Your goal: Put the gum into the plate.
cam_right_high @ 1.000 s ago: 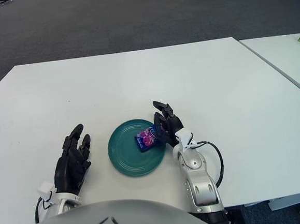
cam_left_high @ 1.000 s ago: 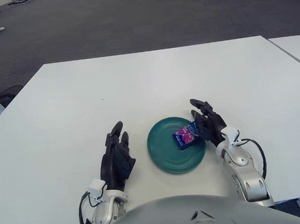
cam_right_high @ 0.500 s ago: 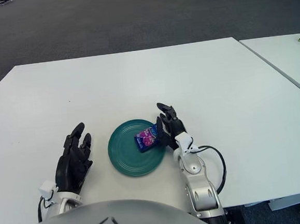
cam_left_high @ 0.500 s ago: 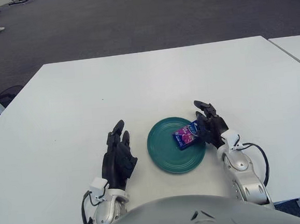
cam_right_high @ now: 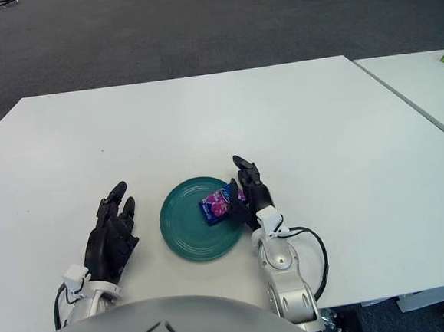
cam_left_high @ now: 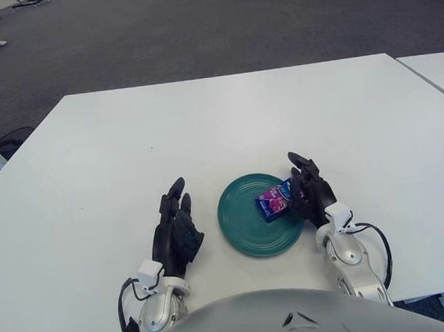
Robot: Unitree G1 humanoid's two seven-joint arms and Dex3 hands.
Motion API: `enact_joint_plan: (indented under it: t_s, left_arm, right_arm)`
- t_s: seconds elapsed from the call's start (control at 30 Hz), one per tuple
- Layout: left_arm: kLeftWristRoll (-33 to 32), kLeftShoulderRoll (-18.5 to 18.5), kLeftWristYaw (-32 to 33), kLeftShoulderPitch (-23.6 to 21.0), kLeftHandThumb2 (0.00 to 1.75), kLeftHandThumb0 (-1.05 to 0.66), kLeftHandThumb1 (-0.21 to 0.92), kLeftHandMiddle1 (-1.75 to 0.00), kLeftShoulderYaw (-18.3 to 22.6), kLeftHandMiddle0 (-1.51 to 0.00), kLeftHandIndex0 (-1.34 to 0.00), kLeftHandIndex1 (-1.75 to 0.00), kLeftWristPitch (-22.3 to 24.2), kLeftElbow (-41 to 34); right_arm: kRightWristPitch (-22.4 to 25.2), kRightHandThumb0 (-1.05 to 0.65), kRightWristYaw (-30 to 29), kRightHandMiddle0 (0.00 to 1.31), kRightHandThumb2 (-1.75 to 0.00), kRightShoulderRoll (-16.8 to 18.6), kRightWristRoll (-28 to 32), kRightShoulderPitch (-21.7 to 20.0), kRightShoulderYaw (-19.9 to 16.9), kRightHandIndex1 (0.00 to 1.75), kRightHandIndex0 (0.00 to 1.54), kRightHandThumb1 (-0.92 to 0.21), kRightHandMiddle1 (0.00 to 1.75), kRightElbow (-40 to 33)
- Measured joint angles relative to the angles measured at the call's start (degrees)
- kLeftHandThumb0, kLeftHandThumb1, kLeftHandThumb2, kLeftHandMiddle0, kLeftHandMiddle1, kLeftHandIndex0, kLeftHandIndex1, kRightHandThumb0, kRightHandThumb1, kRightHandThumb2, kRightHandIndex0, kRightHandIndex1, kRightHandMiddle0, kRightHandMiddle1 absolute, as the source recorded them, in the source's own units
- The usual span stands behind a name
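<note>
Green plate (cam_left_high: 246, 229): it lies on the white desk (cam_left_high: 204, 129), close to the near edge, a little right of the middle
Gum (cam_left_high: 275, 201): a small purple and blue pack, it lies inside the plate, on the right part, near the rim
Right hand (cam_left_high: 310, 191): it stands just beside the right rim of the plate, the fingers (cam_left_high: 298, 161) are spread and loose and point away from the robot; the pack shows right next to them, but I cannot tell if one finger touches it; I judge that it does not grip anything
Left hand (cam_left_high: 174, 233): it shows to the left of the plate, near the front edge of the desk, fingers extended and empty, idle
Done: the gum is in the plate, so the main goal looks reached
Left: as I judge, only to take the right hand away from the plate without pushing the pack
</note>
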Motion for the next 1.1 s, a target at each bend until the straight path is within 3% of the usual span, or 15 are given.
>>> enact_joint_plan:
  t_s: [0.23,0.5,1.1]
  left_arm:
    - [2.46,-0.21,1.25,-1.00,1.03,-1.00,0.92,0.00,0.94,-0.22,0.00,-0.56,-2.18,2.33]
    - [3.93,-0.63,2.78,-3.15,1.03,-0.98,0.92,0.00,3.01,-0.20,0.00,-0.51,-3.37,5.00]
    - [3.92,-1.88,4.69,-3.08,1.00,-0.98,0.92,-0.02,5.47,-0.26,0.00,-0.55,-3.74,6.53]
  right_arm:
    - [-6.86,-0.84,-0.26,0.00,-1.07,0.02,2.48,-5.54,-4.72,0.00,0.10,-0.92,0.29,9.99]
    - [-13.19,-0.84,-2.62,0.00,-1.08,2.11,2.47,-5.74,-5.31,0.01,0.11,-0.92,0.30,14.38]
    - [-17.68,-0.84,-2.76,0.00,-1.02,3.87,3.14,-5.59,-5.71,0.02,0.15,-0.92,0.25,18.07]
